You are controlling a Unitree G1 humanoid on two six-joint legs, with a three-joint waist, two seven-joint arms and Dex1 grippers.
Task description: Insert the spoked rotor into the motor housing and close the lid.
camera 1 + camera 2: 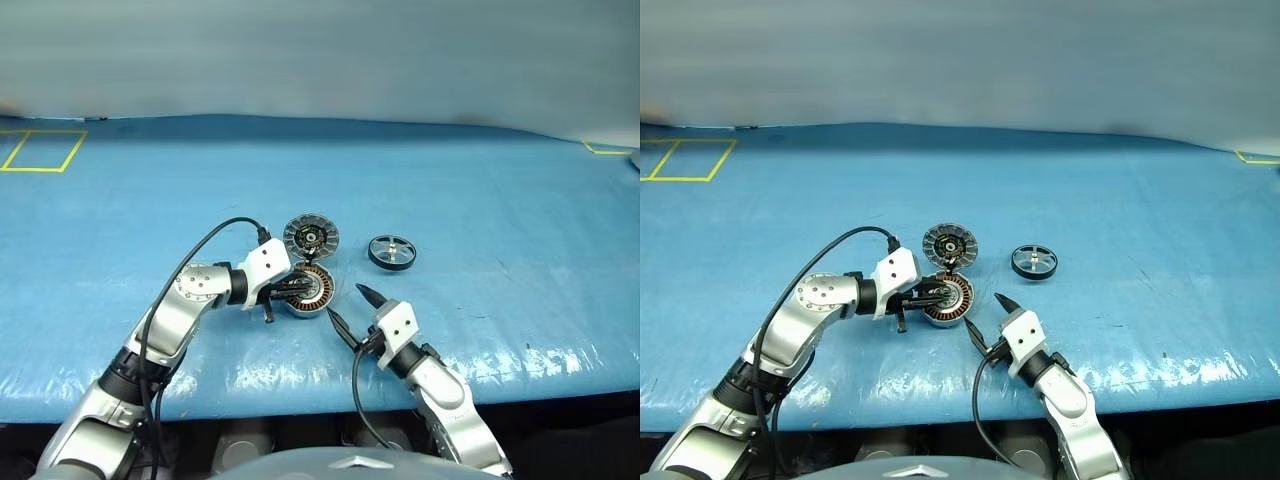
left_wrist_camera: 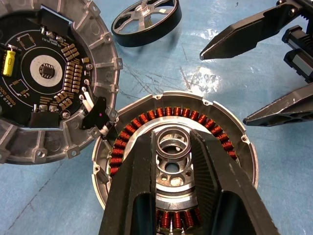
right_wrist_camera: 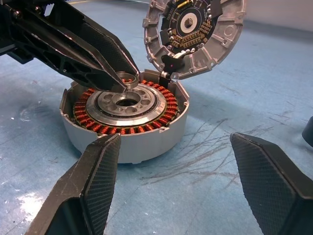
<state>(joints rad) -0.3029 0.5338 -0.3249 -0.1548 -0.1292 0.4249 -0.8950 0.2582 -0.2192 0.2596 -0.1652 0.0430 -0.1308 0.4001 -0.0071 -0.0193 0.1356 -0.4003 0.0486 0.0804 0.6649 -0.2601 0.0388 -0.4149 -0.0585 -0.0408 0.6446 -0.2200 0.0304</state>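
With the housing (image 2: 173,161) open on the table (image 1: 480,190), lid (image 2: 46,73) hinged back, left pincer (image 2: 172,147) nearly closed over its hub and right pincer (image 3: 171,147) wide, empty, the untouched rotor (image 1: 391,251) needs fetching next.

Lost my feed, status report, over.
Left gripper holding small metal ring above motor housing hub; right gripper open beside it. Spoked rotor still out. Lid hinged open.

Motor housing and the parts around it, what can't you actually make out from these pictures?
- Motor housing: in the left wrist view, the left end effector covers its near windings.
- Lid: cut off by that view's edge; outer face unseen.
- Spoked rotor: underside unseen.
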